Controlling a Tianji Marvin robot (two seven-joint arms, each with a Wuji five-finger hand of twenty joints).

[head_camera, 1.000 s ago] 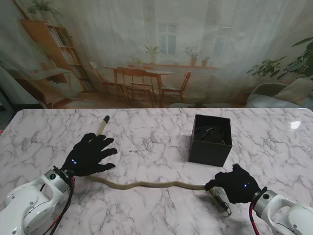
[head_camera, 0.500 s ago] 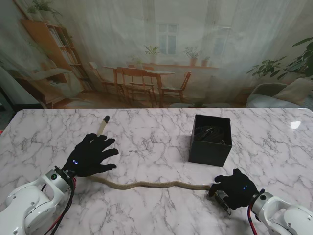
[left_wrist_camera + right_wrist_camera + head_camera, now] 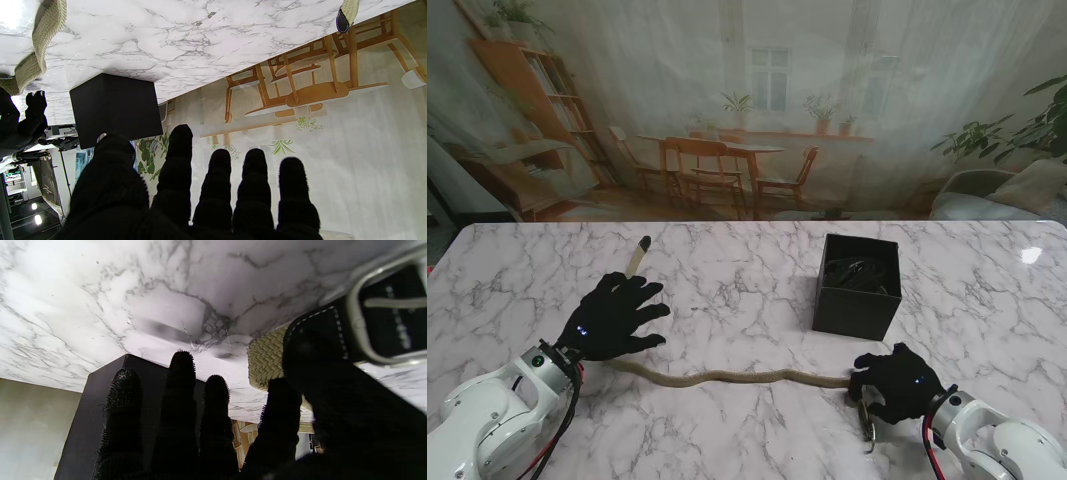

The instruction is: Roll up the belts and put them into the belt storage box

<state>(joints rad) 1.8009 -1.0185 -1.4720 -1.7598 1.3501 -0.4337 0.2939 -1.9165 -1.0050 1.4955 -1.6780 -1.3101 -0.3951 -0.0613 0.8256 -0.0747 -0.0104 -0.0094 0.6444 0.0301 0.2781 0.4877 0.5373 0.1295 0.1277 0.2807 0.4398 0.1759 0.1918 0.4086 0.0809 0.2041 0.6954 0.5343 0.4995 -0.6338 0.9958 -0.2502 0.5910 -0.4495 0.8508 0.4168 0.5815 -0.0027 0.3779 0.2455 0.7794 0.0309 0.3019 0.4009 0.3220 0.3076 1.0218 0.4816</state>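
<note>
White marble tabletop (image 3: 747,290) is lying broadly bare around 12 o'clock. Square black belt storage box (image 3: 858,285) is sitting at 2 o'clock, well inside the edges. Long woven tan belt (image 3: 727,376) is stretching between both hands. Left hand (image 3: 612,315) is hovering open above it; right hand (image 3: 895,382) is pinching its buckle end, having slid slightly leftward.

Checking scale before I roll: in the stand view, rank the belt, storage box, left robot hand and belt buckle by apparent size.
1. Belt, longest by far.
2. Left robot hand and storage box: alike, and the hand sits nearer the camera, so unranked.
3. Belt buckle, smallest, partly hidden under the right robot hand.
</note>
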